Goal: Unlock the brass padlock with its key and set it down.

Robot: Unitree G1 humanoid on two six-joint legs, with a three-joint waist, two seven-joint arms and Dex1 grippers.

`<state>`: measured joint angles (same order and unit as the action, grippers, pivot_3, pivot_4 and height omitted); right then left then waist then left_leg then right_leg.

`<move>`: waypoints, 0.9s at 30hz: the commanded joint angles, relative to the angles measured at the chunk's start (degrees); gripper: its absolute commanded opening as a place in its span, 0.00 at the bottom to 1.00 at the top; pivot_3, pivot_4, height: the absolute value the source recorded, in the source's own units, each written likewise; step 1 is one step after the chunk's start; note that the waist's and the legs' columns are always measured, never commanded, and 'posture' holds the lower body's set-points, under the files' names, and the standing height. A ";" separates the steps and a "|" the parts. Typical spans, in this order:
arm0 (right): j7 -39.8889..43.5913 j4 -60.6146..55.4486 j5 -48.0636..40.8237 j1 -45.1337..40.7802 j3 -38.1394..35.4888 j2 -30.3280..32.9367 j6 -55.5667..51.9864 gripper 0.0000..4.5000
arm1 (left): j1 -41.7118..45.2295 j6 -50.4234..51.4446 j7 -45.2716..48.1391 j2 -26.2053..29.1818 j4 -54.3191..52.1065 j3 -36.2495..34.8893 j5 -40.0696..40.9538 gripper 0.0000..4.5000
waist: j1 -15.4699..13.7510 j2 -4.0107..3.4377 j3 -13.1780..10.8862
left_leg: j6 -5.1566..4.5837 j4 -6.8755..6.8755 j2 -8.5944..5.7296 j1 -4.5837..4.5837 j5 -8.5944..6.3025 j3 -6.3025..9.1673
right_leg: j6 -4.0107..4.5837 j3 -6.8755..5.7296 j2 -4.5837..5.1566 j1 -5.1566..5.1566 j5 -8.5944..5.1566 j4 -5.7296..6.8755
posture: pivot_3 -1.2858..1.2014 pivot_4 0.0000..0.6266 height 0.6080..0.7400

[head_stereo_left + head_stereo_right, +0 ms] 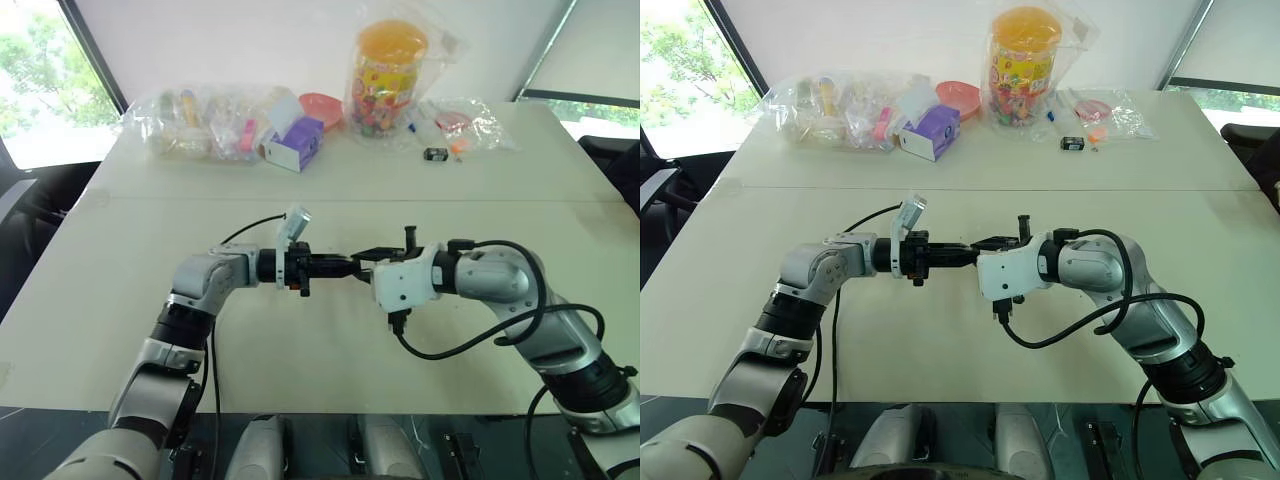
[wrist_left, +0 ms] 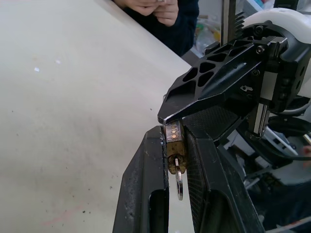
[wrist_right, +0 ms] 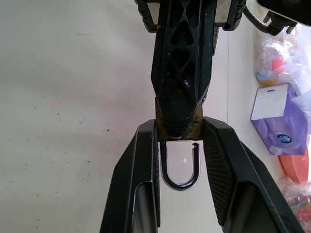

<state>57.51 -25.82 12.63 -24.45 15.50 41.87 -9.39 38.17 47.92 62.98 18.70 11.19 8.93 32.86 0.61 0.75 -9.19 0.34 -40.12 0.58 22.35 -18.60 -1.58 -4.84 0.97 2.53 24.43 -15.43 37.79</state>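
Left pincer (image 2: pixel 172 160): narrow, fingers pinched flat on the brass sides of the padlock (image 2: pixel 174 145), held in the air over the table (image 1: pixel 300 330), well above it.
Right pincer (image 3: pixel 180 145): fingers either side of the padlock body, beside or just touching it — I cannot tell if they press; shackle (image 3: pixel 181 167) loops back between them, one leg looking free of the body.
Meeting point: the two pincers come tip to tip mid-table, in front of the robot.
Key (image 2: pixel 179 182): thin and silvery, sticking out of the padlock's end between the left fingers.
Handling: likely light, rigid, smooth metal — apt to slip or twist out of a pinch; not fragile.
Where to hold: by the flat brass faces, squarely; leave shackle and key free.
Key grip: by the flat bow, so it can turn.
Risk: a drop during hand-over.
Far edge: bagged clutter (image 1: pixel 215 125), purple box (image 1: pixel 295 143), candy jar (image 1: pixel 388 75), close together.
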 commanded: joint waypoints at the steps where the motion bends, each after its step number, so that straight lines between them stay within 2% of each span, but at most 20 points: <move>1: 0.55 -4.14 -4.53 1.27 -3.45 -0.43 -6.39 0.61 | 0.99 -1.33 1.05 1.27 -1.00 -0.26 -0.58 0.00 | -0.05 0.00 0.00 | 0.00 0.00 0.00 0.00 0.00 0.00 | 0.00 0.00 0.00 0.00 0.00 0.00 | 0.52 0.24 0.96; 4: -0.64 -6.42 -8.04 2.30 -7.43 -0.62 -12.40 0.96 | 0.94 -2.98 2.43 2.40 -0.92 0.48 -1.76 0.00 | -0.14 0.00 0.00 | 0.00 0.00 -0.02 0.01 0.00 0.00 | 0.00 0.00 0.02 0.00 0.00 0.00 | 0.52 0.24 0.96; 8: -2.90 -9.34 -13.52 2.27 -11.56 -2.53 -20.74 0.99 | 0.73 -4.41 4.31 3.14 -1.07 1.80 -2.67 0.00 | -0.09 0.00 0.00 | 0.00 0.00 0.00 0.01 0.00 0.01 | 0.00 0.02 0.03 0.00 0.00 -0.01 | 0.52 0.24 0.96; 14: -7.83 -8.43 -15.29 2.47 -11.70 -5.41 -23.67 0.99 | 1.24 -3.71 5.04 2.63 -1.41 1.76 -2.31 0.00 | 0.01 0.00 0.00 | 0.00 0.01 0.01 0.01 0.00 0.02 | 0.00 0.02 0.02 0.00 0.00 0.00 | 0.52 0.24 0.96; 16: -8.66 -8.18 -15.25 2.85 -10.93 -5.38 -23.45 0.87 | 1.47 -3.41 5.11 2.51 -1.47 1.61 -2.11 0.00 | -0.02 0.00 0.00 | 0.00 0.01 0.00 0.01 0.00 0.01 | 0.00 0.02 0.02 0.00 0.00 -0.01 | 0.52 0.24 0.96; 19: -9.73 -7.39 -14.56 3.58 -9.73 -4.94 -22.36 0.60 | 1.66 -3.15 5.16 2.45 -1.54 1.41 -1.92 0.00 | -0.05 0.00 0.00 | -0.01 0.00 -0.02 0.02 0.00 0.01 | 0.00 0.02 0.01 0.00 0.00 -0.01 | 0.52 0.24 0.96; 21: -10.24 -6.90 -14.11 3.98 -9.07 -4.49 -21.69 0.33 | 1.69 -3.07 5.16 2.45 -1.57 1.36 -1.89 0.00 | -0.03 0.00 0.00 | -0.01 0.01 -0.02 0.02 0.00 0.01 | 0.00 0.02 0.00 0.00 0.00 -0.01 | 0.52 0.24 0.96; 23: -10.89 -6.77 -14.10 4.09 -8.88 -4.53 -22.10 0.11 | 1.71 -2.96 5.27 2.58 -1.61 1.30 -1.81 0.00 | 0.00 0.00 0.00 | -0.01 0.01 -0.02 0.02 0.00 0.01 | 0.00 0.01 0.00 0.00 0.00 0.00 | 0.52 0.24 0.96; 26: -10.88 -6.99 -14.77 4.22 -8.78 -4.30 -22.25 0.11 | 1.77 -2.78 5.35 2.72 -1.64 1.18 -1.72 0.00 | 0.01 0.00 0.00 | -0.01 0.01 -0.01 0.02 0.00 0.02 | 0.00 0.02 -0.01 0.00 0.00 0.00 | 0.52 0.24 0.96; 27: -10.91 -6.97 -14.84 4.23 -8.76 -4.23 -22.16 0.00 | 1.77 -2.77 5.33 2.71 -1.64 1.17 -1.73 0.00 | 0.01 0.00 0.00 | -0.01 0.01 -0.01 0.02 0.00 0.01 | 0.00 0.01 -0.01 0.00 0.00 0.00 | 0.52 0.24 0.96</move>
<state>46.99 -31.69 -1.44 -20.18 7.05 37.11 -32.12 38.62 45.12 67.58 21.27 11.15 10.76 30.27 0.61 0.76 -9.19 0.34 -40.11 0.57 22.37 -18.61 -1.56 -4.84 0.98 2.52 24.43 -15.43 37.78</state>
